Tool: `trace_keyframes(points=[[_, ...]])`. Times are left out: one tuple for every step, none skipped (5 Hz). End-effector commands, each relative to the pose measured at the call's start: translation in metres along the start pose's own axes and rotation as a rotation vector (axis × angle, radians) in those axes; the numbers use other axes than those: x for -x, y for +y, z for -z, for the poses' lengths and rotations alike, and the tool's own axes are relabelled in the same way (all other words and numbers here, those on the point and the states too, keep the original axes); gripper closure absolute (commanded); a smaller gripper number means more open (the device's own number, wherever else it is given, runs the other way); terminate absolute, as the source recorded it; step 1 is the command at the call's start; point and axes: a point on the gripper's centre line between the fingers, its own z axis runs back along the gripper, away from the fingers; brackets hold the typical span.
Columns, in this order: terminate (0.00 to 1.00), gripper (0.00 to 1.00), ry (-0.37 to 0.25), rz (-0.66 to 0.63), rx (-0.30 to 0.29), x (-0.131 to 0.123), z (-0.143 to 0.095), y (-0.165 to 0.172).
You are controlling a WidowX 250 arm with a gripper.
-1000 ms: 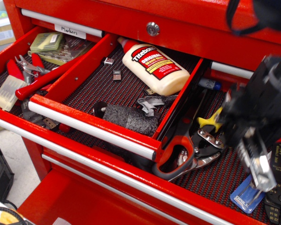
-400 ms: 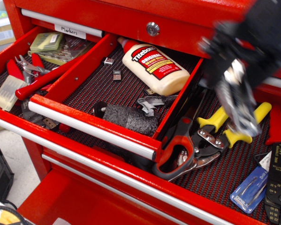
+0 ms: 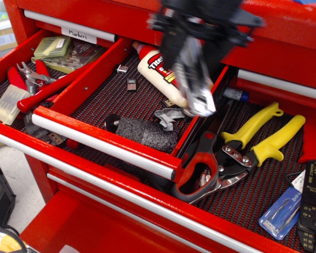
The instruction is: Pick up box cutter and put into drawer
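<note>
Silver box cutter (image 3: 195, 79) is hanging clamped in the tool (image 3: 192, 63) above the drawer (image 3: 102, 138); transport step underway, lowering and releasing next.

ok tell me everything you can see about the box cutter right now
The box cutter is a long, slim, silvery metal tool, motion-blurred, so fine detail is lost. It hangs steeply tilted, lower end down and to the right, held at its upper part by the dark gripper. It is in the air above the right side of the narrow red drawer, in front of the glue bottle. Nothing else appears to touch it.
</note>
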Motion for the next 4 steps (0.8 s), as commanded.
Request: trace_keyframes(points=[[0.0, 1.0, 0.069, 0.006, 0.104, -0.036, 0.028, 0.024], [0.0, 0.0, 0.038, 0.075, 0.199, -0.038, 0.047, 0.014], [0.0, 0.0, 0.038, 0.075, 0.199, -0.038, 0.047, 0.014], [1.0, 0.0, 0.038, 0.075, 0.199, -0.038, 0.047, 0.014]])
